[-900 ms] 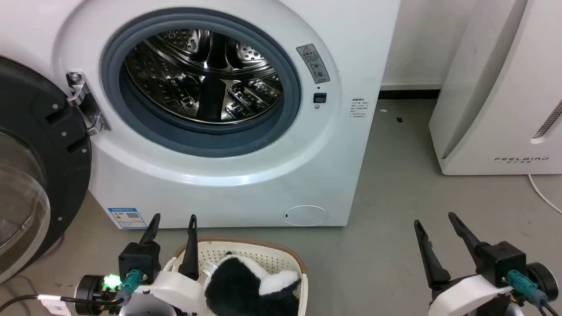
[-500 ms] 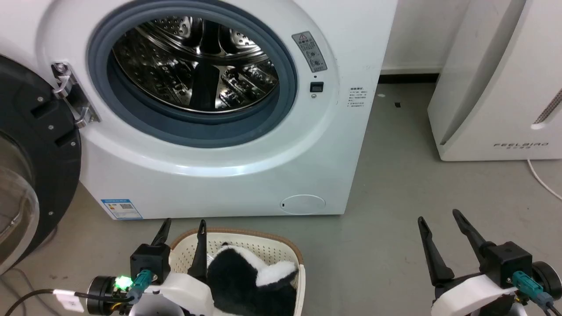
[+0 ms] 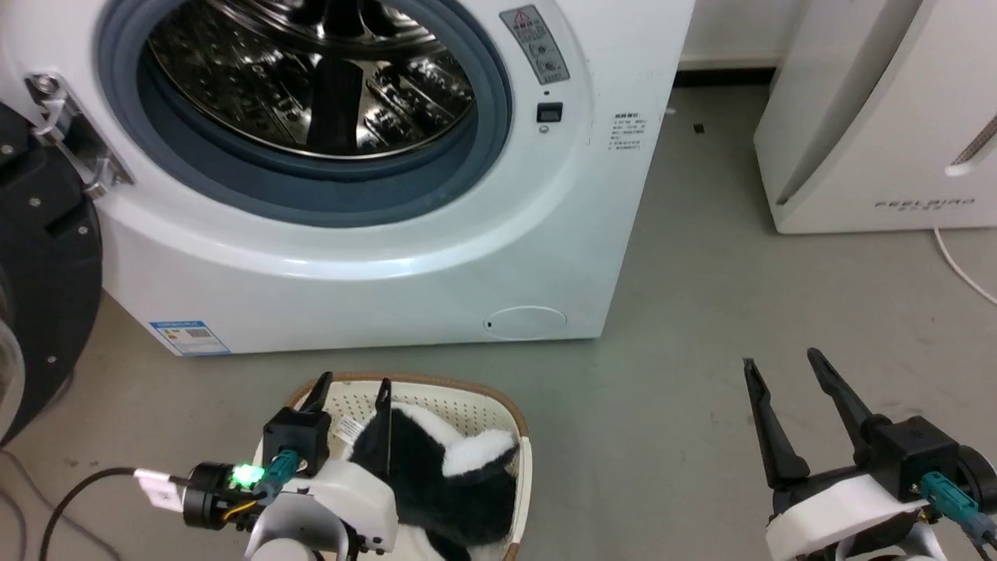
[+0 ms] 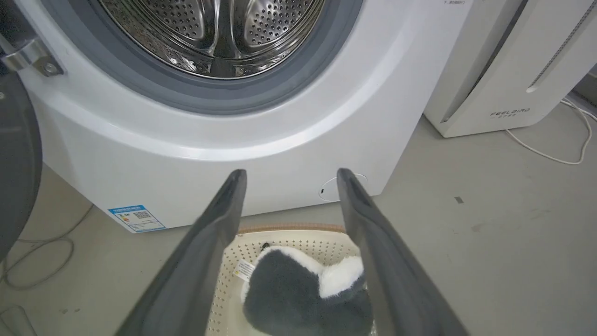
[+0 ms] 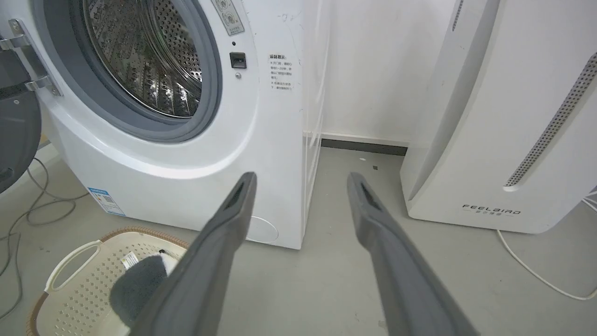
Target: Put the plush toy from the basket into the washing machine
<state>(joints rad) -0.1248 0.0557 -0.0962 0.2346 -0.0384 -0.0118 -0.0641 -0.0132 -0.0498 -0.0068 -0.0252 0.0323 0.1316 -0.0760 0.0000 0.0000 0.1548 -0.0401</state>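
Observation:
The black and white plush toy (image 3: 459, 475) lies in the cream basket (image 3: 483, 392) on the floor, just in front of the washing machine (image 3: 389, 265). The washer's door (image 3: 47, 257) is swung open to the left and its steel drum (image 3: 311, 86) is bare. My left gripper (image 3: 354, 382) is open above the basket's left half, with one finger by the toy's left edge. In the left wrist view the left gripper (image 4: 290, 172) frames the plush toy (image 4: 298, 289) and the basket (image 4: 289, 235) below. My right gripper (image 3: 781, 360) is open over bare floor to the right.
A white FEELBIRD appliance (image 3: 872, 117) stands at the right, with a white cable (image 3: 962, 269) on the floor beside it. Dark cables (image 5: 28, 210) lie on the floor left of the washer. Grey floor (image 3: 685, 312) lies open between the washer and the appliance.
The head camera has tilted down, so the whole scene slid up. My left gripper has shifted right, further over the basket and closer to the toy. The right gripper has hardly moved.

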